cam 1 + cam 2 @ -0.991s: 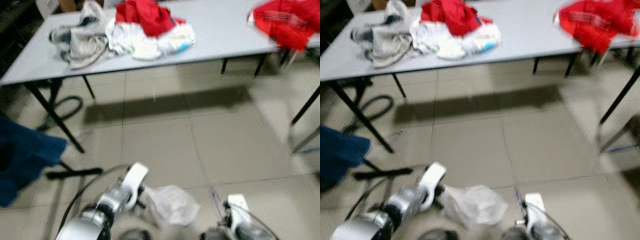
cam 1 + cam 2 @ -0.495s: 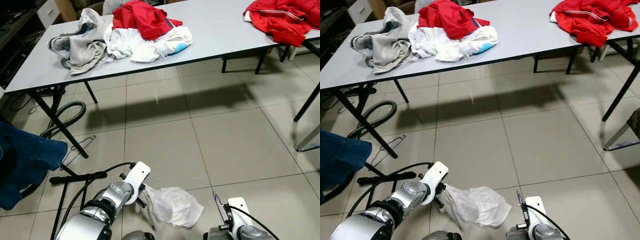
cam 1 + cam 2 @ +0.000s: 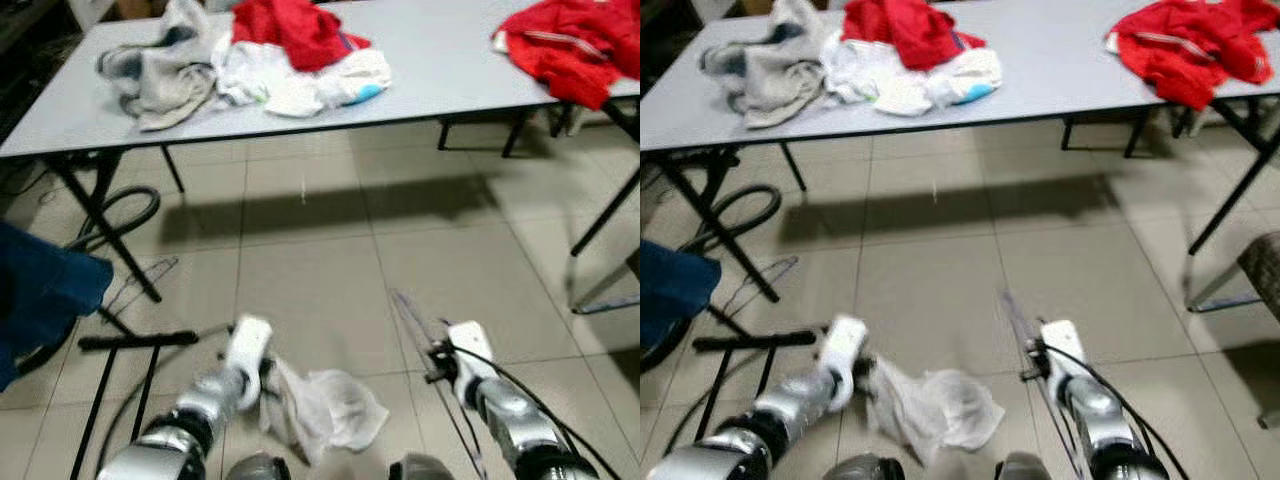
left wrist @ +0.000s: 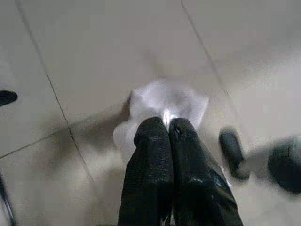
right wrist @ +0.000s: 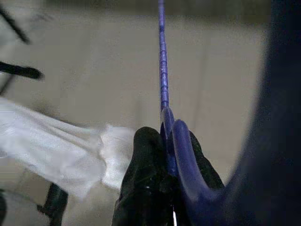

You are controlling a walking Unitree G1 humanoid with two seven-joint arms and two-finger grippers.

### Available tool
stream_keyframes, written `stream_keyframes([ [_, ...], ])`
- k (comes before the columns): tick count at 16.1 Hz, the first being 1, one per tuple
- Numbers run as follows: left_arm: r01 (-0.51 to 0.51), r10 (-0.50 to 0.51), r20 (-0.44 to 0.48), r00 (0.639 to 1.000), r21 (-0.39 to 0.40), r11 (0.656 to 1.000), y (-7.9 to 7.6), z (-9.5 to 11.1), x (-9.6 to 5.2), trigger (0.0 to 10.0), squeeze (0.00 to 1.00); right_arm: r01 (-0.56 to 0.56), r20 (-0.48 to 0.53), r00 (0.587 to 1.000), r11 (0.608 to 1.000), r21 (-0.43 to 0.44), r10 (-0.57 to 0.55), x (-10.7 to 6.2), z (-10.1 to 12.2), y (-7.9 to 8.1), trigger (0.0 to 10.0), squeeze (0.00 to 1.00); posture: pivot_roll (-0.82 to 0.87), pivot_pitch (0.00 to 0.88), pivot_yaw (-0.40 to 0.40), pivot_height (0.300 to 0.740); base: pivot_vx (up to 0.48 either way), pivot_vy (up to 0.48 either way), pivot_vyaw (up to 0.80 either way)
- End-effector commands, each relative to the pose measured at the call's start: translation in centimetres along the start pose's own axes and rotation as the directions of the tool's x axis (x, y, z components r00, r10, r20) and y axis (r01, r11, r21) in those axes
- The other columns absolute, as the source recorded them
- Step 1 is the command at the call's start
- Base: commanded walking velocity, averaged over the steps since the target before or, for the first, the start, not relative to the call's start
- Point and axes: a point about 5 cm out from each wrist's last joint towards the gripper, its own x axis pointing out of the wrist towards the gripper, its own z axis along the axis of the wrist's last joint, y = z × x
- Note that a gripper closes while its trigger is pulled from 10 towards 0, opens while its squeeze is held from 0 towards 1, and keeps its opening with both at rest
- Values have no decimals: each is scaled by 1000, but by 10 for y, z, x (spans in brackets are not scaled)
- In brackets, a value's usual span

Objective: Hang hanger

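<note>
Ahead of me stands a long grey table point(image 3: 450, 60) with a heap of mixed clothes point(image 3: 250, 60) at its left end and a red garment point(image 3: 565, 45) at its right; the tiled floor point(image 3: 330, 250) lies between it and me. To my left hangs a dark blue cloth point(image 3: 40, 290) by a black stand point(image 3: 135, 342).

The white garment point(image 3: 330, 405) droops low in front of me, well short of the table. I judge it light and limp; it will sag and swing wherever it is unsupported, so a firm pinch on a bunched edge suits it. The hanger point(image 5: 163, 75) is a thin blue rod, probably light and stiff but smooth enough to twist in the grip; holding it close to its curved part looks sensible.

My left gripper point(image 4: 167, 129) has its fingers pressed together on a fold of the white garment. My right gripper point(image 5: 162, 141) is pinching the blue hanger, whose bar runs straight out past the fingertips point(image 5: 146, 141), low above the floor to my right.
</note>
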Motion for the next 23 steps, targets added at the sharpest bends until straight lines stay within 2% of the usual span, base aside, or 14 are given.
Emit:
stream_keyframes([
  [1,3,0,132,991,-22,1000,9,33,-2,10000,0,-65,118,990,996,-57,71,-4,31,4,10000,0,-168,0,63,740,0,0,0],
  [2,13,-9,177,984,-17,1000,10,44,-3,9882,0,-84,156,983,994,-74,95,-8,41,6,10000,0,-168,0,63,740,0,0,0],
  [3,34,-38,277,960,20,999,11,72,-7,1961,0,-120,226,964,988,-101,141,-21,62,13,10000,0,-170,0,68,740,0,0,0],
  [4,37,-52,333,941,51,998,10,90,-9,0,0,-136,258,953,984,-113,162,-29,73,17,10000,0,-173,0,74,740,0,0,0],
  [5,38,-60,364,929,68,997,8,99,-11,0,0,-142,266,949,982,-124,171,-32,77,19,10000,0,-173,0,74,740,0,0,0],
  [6,49,-84,431,898,93,994,4,118,-15,0,0,-144,275,944,977,-156,183,-39,84,23,10000,0,-175,0,81,740,0,0,0],
  [9,96,-155,502,851,141,985,-5,150,-26,0,0,-140,303,933,972,-189,194,-62,101,31,10000,0,-180,0,98,740,0,0,0],
  [10,79,-162,533,831,175,981,-6,166,-32,0,0,-144,302,930,965,-221,208,-69,105,33,10000,0,-185,0,104,740,0,0,0],
  [12,52,-160,555,817,206,977,-3,180,-40,0,0,-172,289,925,951,-256,246,-76,108,35,10000,0,-193,0,112,740,0,0,0],
  [13,37,-167,565,808,234,971,-2,190,-45,0,0,-196,271,921,934,-298,279,-81,109,36,10000,0,-192,0,110,740,0,0,0],
  [15,-7,-172,585,793,290,957,2,210,-58,0,0,-257,177,917,871,-420,356,-91,104,40,10000,0,-182,0,101,740,0,0,0],
  [17,-56,-136,602,787,289,956,8,225,-69,0,0,-285,136,912,836,-468,387,-97,105,41,10000,0,-182,0,101,740,0,0,0],
  [19,-56,-143,623,769,288,956,6,238,-84,0,0,-239,181,913,839,-490,366,-97,118,42,10000,0,-173,0,97,740,0,0,0],
  [23,48,-294,579,760,402,914,-16,237,-96,0,0,-136,273,923,892,-432,272,-79,137,35,10000,0,-179,0,104,740,0,0,0],
])
